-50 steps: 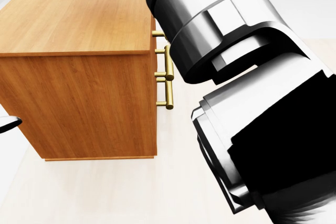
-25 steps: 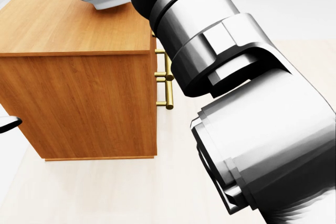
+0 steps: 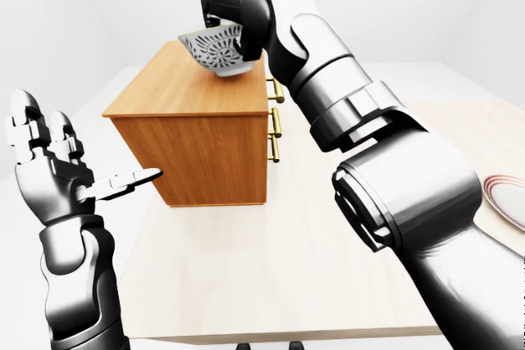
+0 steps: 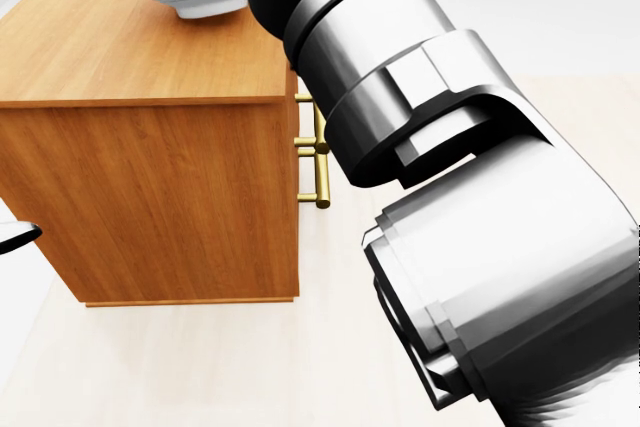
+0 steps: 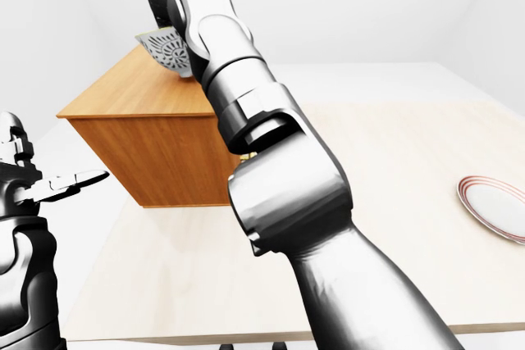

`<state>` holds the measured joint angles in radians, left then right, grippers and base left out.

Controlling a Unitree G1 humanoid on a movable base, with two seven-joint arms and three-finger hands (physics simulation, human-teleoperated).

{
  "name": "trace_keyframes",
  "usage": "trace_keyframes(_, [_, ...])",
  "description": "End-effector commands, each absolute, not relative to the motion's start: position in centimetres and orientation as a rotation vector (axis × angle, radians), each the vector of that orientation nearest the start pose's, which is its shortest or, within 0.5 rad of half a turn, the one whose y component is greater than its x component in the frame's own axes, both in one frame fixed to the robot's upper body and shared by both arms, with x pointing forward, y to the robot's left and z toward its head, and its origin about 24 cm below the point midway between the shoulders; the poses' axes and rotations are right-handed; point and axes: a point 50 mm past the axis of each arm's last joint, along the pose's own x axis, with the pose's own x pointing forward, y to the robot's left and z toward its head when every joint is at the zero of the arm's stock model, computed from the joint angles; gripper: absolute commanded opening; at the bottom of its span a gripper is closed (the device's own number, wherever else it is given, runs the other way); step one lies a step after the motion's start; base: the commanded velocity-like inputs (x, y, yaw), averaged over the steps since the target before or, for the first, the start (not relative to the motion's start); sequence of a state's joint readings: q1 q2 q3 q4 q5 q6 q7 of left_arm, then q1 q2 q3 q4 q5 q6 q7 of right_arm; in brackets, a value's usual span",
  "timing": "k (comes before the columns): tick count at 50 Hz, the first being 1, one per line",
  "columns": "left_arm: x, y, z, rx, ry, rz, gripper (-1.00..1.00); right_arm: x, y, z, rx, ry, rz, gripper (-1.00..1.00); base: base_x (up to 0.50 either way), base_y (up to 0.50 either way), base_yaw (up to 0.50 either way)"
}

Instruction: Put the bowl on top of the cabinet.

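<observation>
Placing step, by judgement: bowl [image 3: 215, 51] clamped in right hand [image 3: 234, 29], tilted just over cabinet [image 3: 193, 92] top, upper centre of left-eye view. Left hand [image 3: 51, 165] idle, fingers spread. Next: levelling, lowering, release.

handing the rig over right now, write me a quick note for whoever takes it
Right hand: over the top of the wooden cabinet with brass handles, fingers closed on the rim of the black-and-white patterned bowl.
Left hand: open, raised at the left of the left-eye view, holding nothing.
Bowl: tilted, its base at or just above the cabinet top; contact cannot be told.
Also there: a white plate with a red rim on the pale table, far right.
Done: bowl carried to the cabinet top.
Left: settle it level, release, draw the right arm away.
</observation>
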<state>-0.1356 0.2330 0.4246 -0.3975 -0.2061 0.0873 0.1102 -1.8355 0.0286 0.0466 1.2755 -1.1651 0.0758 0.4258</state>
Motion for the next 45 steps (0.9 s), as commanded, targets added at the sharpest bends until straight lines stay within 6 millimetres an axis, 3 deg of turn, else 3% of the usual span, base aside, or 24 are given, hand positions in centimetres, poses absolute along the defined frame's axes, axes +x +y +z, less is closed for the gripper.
trace_keyframes(1, [23.8, 26.4, 17.8, 0.028, -0.506, 0.414, 1.00, 39.2, 1.9, 34.6, -1.536, -0.295, 0.329, 0.59, 0.00, 0.00, 0.00])
trace_keyframes(2, [23.8, 26.4, 17.8, 0.027, -0.506, 0.413, 1.00, 39.1, 1.9, 34.9, -1.533, -0.314, 0.317, 0.95, 0.00, 0.00, 0.00])
trace_keyframes(3, [23.8, 26.4, 17.7, 0.027, -0.505, 0.414, 1.00, 39.1, 2.0, 35.0, -1.538, -0.318, 0.318, 1.00, 0.00, 0.00, 0.00])
trace_keyframes(10, [23.9, 26.4, 17.7, 0.028, -0.500, 0.414, 1.00, 38.2, 2.3, 37.7, -1.511, -0.417, 0.265, 1.00, 0.00, 0.00, 0.00])
trace_keyframes(16, [23.9, 26.4, 17.7, 0.028, -0.503, 0.413, 1.00, 36.4, 3.0, 41.4, -1.464, -0.522, 0.231, 1.00, 0.00, 0.00, 0.00])
trace_keyframes(22, [23.9, 26.4, 17.8, 0.028, -0.504, 0.413, 1.00, 33.2, 3.9, 46.3, -1.428, -0.673, 0.183, 1.00, 0.00, 0.00, 0.00])
trace_keyframes(36, [23.9, 26.3, 17.7, 0.030, -0.502, 0.411, 1.00, 32.4, 4.3, 47.1, -1.262, -0.708, 0.279, 1.00, 0.00, 0.00, 0.00])
trace_keyframes(38, [23.8, 26.3, 17.8, 0.031, -0.506, 0.411, 1.00, 32.5, 3.3, 47.6, -1.306, -0.732, 0.186, 1.00, 0.00, 0.00, 0.00])
trace_keyframes(45, [23.9, 26.3, 17.7, 0.032, -0.502, 0.411, 1.00, 32.8, 1.7, 48.5, -1.205, -0.760, 0.095, 1.00, 0.00, 0.00, 0.00])
